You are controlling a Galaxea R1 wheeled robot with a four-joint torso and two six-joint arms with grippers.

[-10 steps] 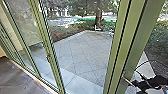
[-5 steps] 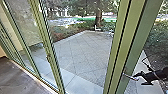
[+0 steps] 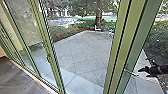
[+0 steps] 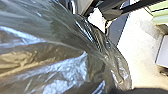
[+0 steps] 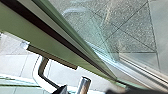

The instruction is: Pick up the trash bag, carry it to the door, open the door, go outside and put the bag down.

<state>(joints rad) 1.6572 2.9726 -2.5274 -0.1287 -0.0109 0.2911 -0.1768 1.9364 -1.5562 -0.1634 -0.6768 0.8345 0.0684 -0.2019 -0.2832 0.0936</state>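
Pale paving (image 3: 85,53) spreads outside the glass, the largest thing in the head view, and the robot has yet to get out onto it. Nearer is the green-framed door (image 3: 133,47), which looks shut, so I judge the task about halfway: the trash bag (image 4: 57,57) is picked up and at the door, while opening, going out and setting the bag down are left.

The bag, dark and shiny, bulges close in the left wrist view. Its creases fan out lengthwise, but I cannot tell which way its neck points or how its long axis lies. Nor can I tell how the left gripper has it.

Smaller is the right gripper (image 3: 142,73), its 2 dark fingers (image 3: 143,69) released and spread, empty, just beside the handle (image 3: 131,73). That lever's long axis runs nearly level, free end towards the gripper and dipping slightly.
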